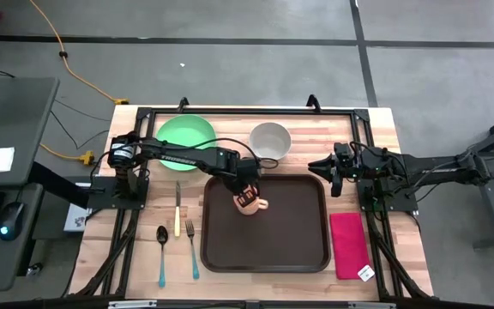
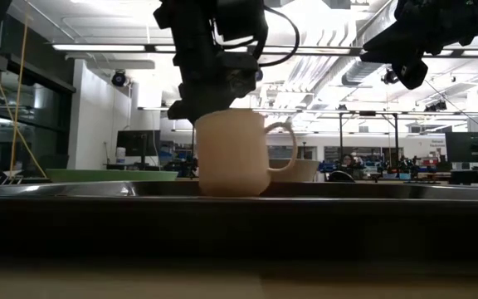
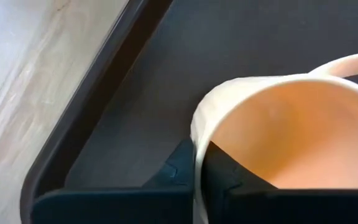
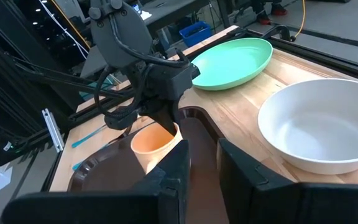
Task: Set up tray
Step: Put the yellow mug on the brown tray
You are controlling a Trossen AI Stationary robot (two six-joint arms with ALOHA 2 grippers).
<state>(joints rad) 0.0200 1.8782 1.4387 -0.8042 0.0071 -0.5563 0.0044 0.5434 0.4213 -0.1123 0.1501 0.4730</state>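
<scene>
Evidently, from above, the left claw pinches the rim of a mug standing on the tray, directly beneath it. At table level the mug looks seated. Next, I judge, comes closing firmly and shifting the mug a little. The right claw waits, slightly parted, beside the tray's corner.

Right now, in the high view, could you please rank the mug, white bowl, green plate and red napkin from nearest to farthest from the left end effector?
From the left end effector:
1. Mug, gripped by its rim, on the tray.
2. White bowl, behind the tray.
3. Green plate, back left.
4. Red napkin, right of the tray.
</scene>
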